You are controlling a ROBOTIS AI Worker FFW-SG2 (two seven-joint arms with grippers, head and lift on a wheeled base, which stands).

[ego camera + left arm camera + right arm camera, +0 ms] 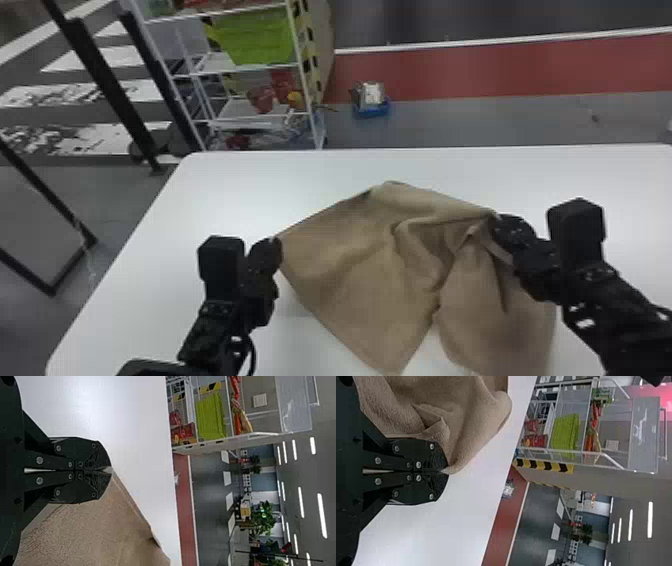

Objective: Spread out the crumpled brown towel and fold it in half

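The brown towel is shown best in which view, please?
The head view, since it takes in most of the towel, outline and folds together. The left wrist view shows a smoother part at the left gripper; the right wrist view, bunched folds at the right gripper.

White light comes from bright ceiling strips (322, 514). A soft glare pales the tabletop (215, 195), dark shadows sit in the brown towel's (350, 260) folds, and the room behind seems dimmer, though that's hard to judge.
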